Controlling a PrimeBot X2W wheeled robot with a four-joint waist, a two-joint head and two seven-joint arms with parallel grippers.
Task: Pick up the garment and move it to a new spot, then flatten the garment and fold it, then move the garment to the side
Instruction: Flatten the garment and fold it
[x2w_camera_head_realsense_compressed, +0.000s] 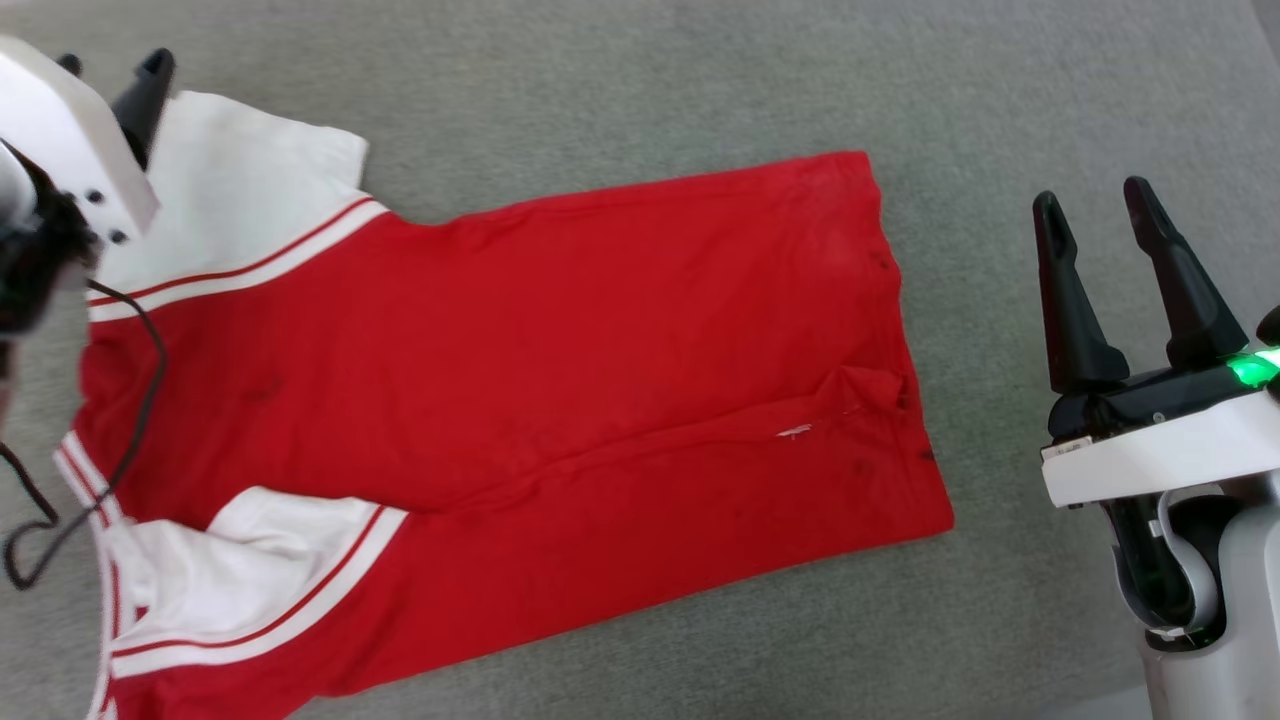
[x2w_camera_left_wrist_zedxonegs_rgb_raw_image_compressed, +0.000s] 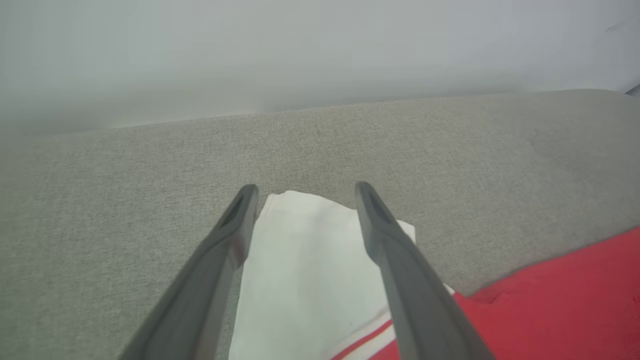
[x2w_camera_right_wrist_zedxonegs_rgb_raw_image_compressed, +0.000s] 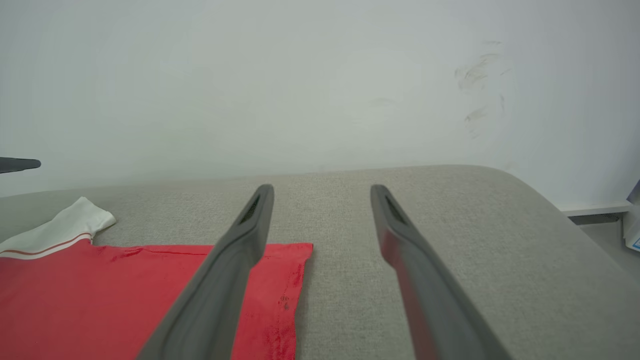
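Observation:
The garment (x2w_camera_head_realsense_compressed: 520, 370) is a red jersey with white sleeves, spread flat on the grey cushion, neck end to the left and hem to the right. A plain red face is up, with a long crease along the lower half. My left gripper (x2w_camera_head_realsense_compressed: 112, 62) is at the upper left, above the far white sleeve (x2w_camera_left_wrist_zedxonegs_rgb_raw_image_compressed: 305, 260). Its jaws stand open, a finger on either side of the sleeve's end, with nothing pinched. To the right of the hem (x2w_camera_right_wrist_zedxonegs_rgb_raw_image_compressed: 299, 280), my right gripper (x2w_camera_head_realsense_compressed: 1095, 200) hangs open and empty over bare cushion. In the right wrist view the right gripper (x2w_camera_right_wrist_zedxonegs_rgb_raw_image_compressed: 322, 189) is just past the garment's (x2w_camera_right_wrist_zedxonegs_rgb_raw_image_compressed: 125, 295) hem corner.
The grey fabric cushion (x2w_camera_head_realsense_compressed: 620, 80) runs back to a white wall (x2w_camera_right_wrist_zedxonegs_rgb_raw_image_compressed: 320, 75) and curves down at its right end (x2w_camera_right_wrist_zedxonegs_rgb_raw_image_compressed: 550, 210). A black cable (x2w_camera_head_realsense_compressed: 150, 390) from my left arm hangs over the garment's neck end.

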